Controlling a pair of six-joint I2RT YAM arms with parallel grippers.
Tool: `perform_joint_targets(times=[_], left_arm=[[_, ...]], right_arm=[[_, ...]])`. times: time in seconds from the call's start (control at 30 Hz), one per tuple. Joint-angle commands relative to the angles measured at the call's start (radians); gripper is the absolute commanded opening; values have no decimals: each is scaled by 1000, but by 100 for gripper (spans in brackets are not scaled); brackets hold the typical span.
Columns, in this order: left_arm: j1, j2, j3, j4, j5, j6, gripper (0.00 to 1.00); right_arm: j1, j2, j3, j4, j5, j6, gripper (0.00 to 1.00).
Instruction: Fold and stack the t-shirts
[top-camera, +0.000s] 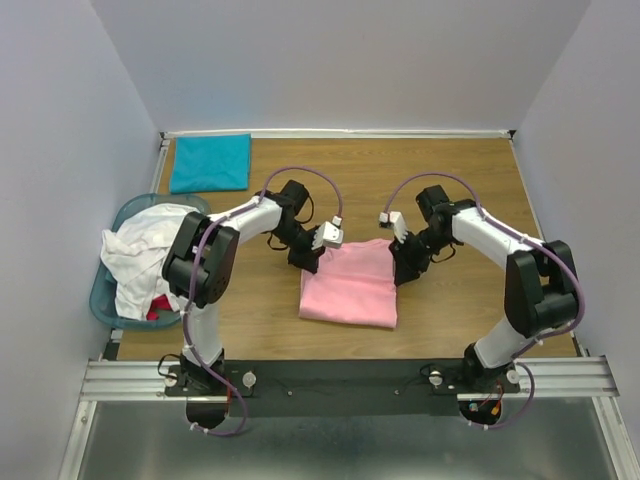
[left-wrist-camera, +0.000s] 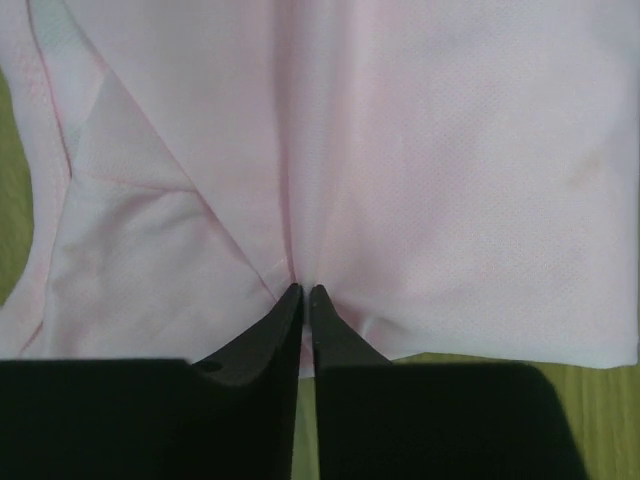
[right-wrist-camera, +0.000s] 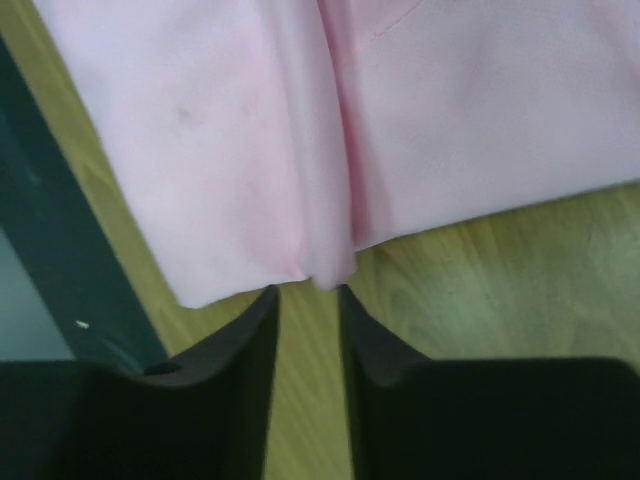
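On pink t-shirt (left-wrist-camera: 450, 180) edge, left gripper (left-wrist-camera: 304, 290)

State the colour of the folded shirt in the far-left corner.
The shirt is teal; top external view.

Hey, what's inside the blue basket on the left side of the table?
A heap of white t-shirts spills over the basket rim, with a scrap of red cloth showing beneath. Anything deeper is covered.

You are looking at a light-blue plastic basket (top-camera: 102, 300) sitting at the left edge of the wooden surface (top-camera: 470, 180), about midway between near and far. A metal rail (top-camera: 570, 378) is running along the near edge, and pale walls (top-camera: 340, 60) are closing in the left, right and far sides.
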Motion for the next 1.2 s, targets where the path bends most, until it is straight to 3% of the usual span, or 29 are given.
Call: perform_joint_targets(times=[0.0,0.1,0.3,0.57,0.7,1.17], left_arm=[[8,-112,-3,-77,-22,56,32],[2,-166,51,-118,-3,77,43],[-66,-170,149,-128,37,30,45],[-193,-117,59,67,1,-118,46],[-210,-80,34,143,-20,-198,48],[-225,13,16,190,-46,-229,51]], right_arm=[[-4,-90,29,-66,-84,83,45],[-7,-99,153,-76,-136,157,51],[-16,105,358,-64,-219,287,45],[-16,384,561,48,-298,514,38],[2,459,606,78,-331,581,36],[73,533,530,108,-401,591,34]])
